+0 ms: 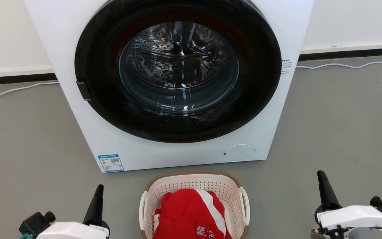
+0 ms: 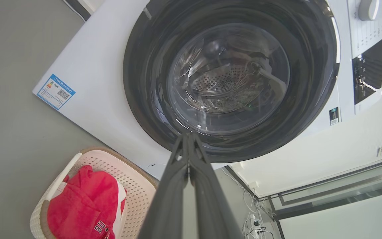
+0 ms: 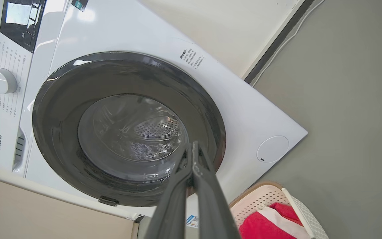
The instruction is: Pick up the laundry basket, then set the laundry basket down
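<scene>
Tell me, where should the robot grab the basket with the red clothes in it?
Probably by its two white loop handles: left pincer to the left handle from the left, right pincer to the right handle from the right. The laundry basket stands upright between them, too wide for one pincer. Both are shut, so open first.
</scene>
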Motion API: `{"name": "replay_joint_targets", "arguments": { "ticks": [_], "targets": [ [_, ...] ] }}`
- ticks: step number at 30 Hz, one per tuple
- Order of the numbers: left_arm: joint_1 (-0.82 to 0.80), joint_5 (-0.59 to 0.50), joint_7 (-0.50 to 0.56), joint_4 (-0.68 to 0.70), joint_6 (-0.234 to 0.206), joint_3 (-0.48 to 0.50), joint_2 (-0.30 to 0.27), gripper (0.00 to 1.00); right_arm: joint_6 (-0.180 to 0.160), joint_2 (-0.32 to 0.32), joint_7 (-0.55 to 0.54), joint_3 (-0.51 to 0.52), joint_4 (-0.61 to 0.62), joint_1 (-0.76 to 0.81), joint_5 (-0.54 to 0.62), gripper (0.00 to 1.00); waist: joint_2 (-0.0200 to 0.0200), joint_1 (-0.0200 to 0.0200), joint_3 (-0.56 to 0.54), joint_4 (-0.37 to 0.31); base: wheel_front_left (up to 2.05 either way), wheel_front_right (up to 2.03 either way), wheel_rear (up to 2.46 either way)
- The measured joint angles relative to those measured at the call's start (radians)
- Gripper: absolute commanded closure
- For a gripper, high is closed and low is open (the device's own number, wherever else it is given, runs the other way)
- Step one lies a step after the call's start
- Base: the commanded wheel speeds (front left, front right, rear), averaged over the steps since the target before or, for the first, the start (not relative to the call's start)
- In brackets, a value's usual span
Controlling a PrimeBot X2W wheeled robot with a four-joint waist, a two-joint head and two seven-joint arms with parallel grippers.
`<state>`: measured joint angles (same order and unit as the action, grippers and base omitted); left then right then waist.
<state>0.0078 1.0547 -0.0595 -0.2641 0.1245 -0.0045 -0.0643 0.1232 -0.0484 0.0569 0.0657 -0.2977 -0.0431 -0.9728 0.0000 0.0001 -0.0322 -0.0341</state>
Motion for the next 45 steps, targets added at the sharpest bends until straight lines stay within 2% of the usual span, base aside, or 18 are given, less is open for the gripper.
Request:
{"name": "replay_joint_targets", "arguments": {
  "ticks": [45],
  "targets": [
    [-0.042,0.434,0.132,-0.002,0.0,0.068,0.021,1.0,0.0,0.002,-0.128,0.057,0.021,-0.004,-0.499,1.0,0.0001,0.0,0.028,0.027,0.0,0.0,0.0]
  ]
}}
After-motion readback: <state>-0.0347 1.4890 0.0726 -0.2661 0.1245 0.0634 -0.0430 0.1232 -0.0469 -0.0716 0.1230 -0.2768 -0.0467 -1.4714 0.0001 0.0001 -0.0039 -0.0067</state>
